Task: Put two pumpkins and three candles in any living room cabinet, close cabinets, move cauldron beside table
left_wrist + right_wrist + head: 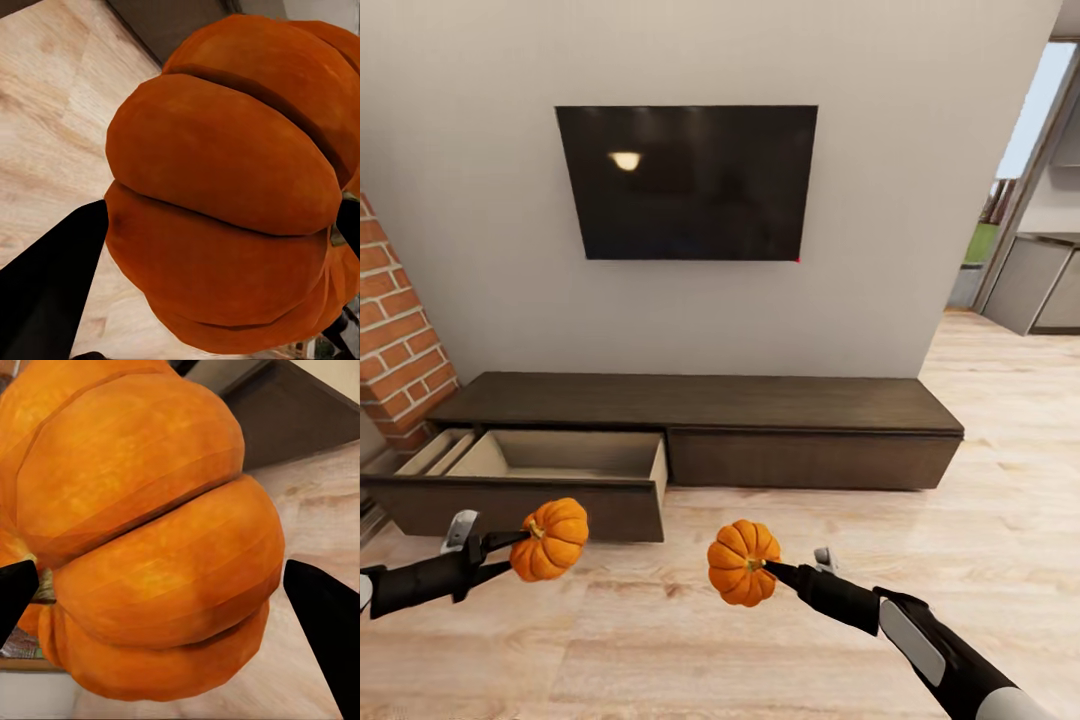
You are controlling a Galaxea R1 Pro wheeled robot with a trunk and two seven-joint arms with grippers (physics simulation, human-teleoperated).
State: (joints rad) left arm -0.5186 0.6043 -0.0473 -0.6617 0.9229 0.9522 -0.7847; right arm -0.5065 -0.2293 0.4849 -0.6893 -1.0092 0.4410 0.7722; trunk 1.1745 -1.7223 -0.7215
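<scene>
Left pumpkin [550,540]: orange skin, ribbed, matt with a faint sheen; in the left wrist view [225,195] the lobes look smooth, darker in the grooves.
Right pumpkin [742,563]: same orange ribbed skin, brighter on the lit lobes in the right wrist view [142,532], fine streaks along each rib.
Cabinet [760,420], centre of frame: dark-brown wood grain, matt. Open drawer [550,465], lower left: pale, plain, unglossed lining.
Floor [780,650]: light wood planks, visible grain, soft satin reflection.
Screen [690,180], upper centre: black, glossy, carries a lamp reflection.
Wall [880,200]: pale, smooth, matt.
Brick pillar [395,330], left edge: red, rough, pale mortar joints.
Gripper fingers [326,622]: black, matt.
</scene>
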